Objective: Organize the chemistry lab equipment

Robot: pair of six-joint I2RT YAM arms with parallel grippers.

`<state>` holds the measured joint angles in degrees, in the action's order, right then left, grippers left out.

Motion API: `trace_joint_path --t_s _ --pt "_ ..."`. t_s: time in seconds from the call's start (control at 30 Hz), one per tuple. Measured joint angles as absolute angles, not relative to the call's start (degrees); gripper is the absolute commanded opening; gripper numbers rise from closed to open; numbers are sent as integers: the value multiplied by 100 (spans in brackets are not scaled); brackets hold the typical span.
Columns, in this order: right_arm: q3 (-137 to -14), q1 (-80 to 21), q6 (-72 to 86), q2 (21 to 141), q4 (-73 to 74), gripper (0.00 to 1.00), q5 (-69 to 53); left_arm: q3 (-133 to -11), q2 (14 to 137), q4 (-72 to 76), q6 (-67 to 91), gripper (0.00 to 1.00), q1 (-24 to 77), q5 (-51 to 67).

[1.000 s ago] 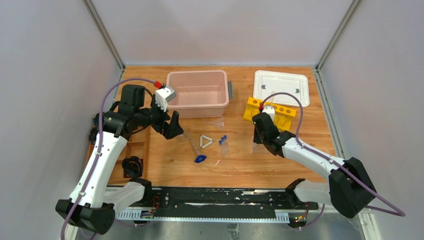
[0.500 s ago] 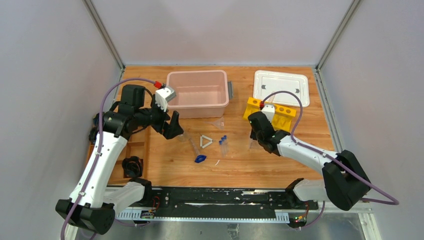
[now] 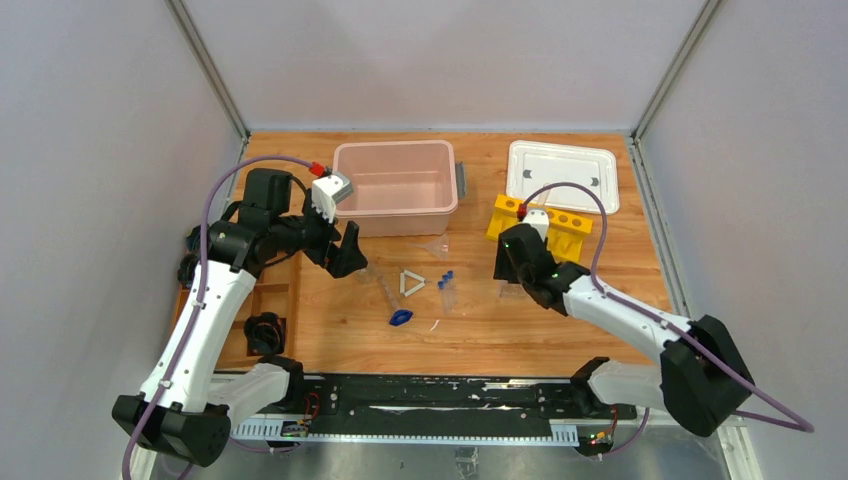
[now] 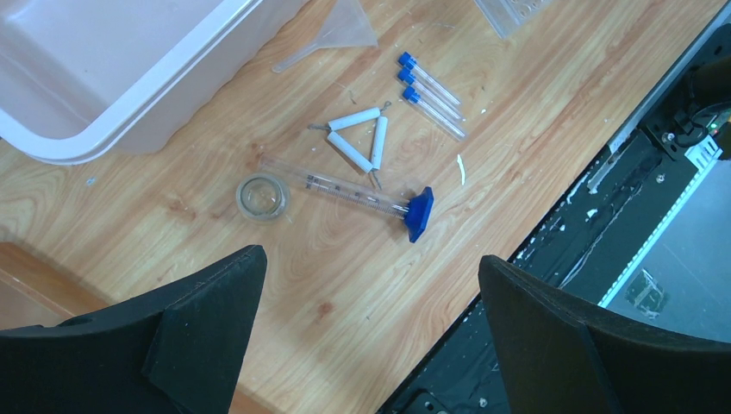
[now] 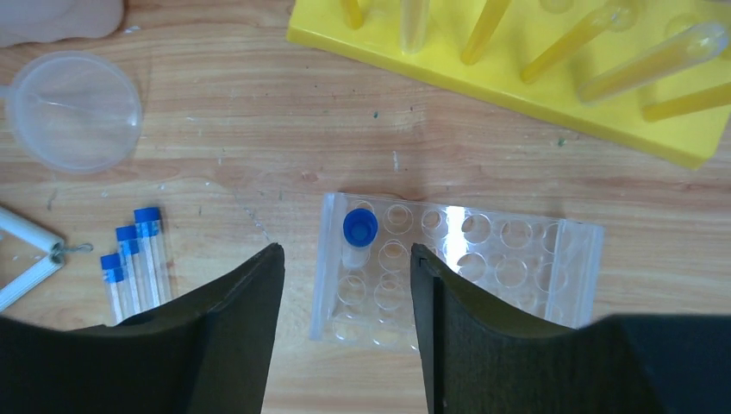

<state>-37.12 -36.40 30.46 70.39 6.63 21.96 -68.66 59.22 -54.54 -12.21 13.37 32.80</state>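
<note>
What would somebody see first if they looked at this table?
Probably the big pink bin at the back of the table, with the bright yellow rack off to its right. Next comes one blue-capped tube standing alone in a corner hole of the clear rack, with the right tool hovering open over it.

The left arm (image 3: 200, 310) rises along the left side, elbow bent, wrist turned inward. The left gripper (image 4: 371, 263) points down with its jaws spread wide, holding nothing. The right arm (image 3: 620, 310) stretches forward and inward, low. The right gripper (image 5: 346, 254) points down, its 2 jaws parted, gripping nothing
</note>
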Motion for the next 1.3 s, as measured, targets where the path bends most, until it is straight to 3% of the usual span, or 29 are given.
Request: trace_joint_path --t_s 0.07,0.2,0.37,0.63,0.83,1.3 --pt "-3750 -3640 2950 6768 836 58 2143 -6866 5933 -5454 -1221 100 1337 3280" --pt "-4139 -3640 2827 6281 1162 43 2032 -6866 5966 -5454 -1219 100 1337 3280" --pt "-4801 -3699 2867 6296 1400 33 1597 -6866 5979 -5454 -1216 100 1337 3280" --pt "-5485 -4499 3009 7902 1562 36 891 -6866 5981 -5457 -1186 100 1337 3269" --pt "-5789 -4757 3065 9041 1619 32 731 -6866 5972 -5457 -1175 100 1337 3245" --pt "-5959 -4757 3135 9780 1597 25 799 -6866 5935 -5454 -1177 100 1337 3232"
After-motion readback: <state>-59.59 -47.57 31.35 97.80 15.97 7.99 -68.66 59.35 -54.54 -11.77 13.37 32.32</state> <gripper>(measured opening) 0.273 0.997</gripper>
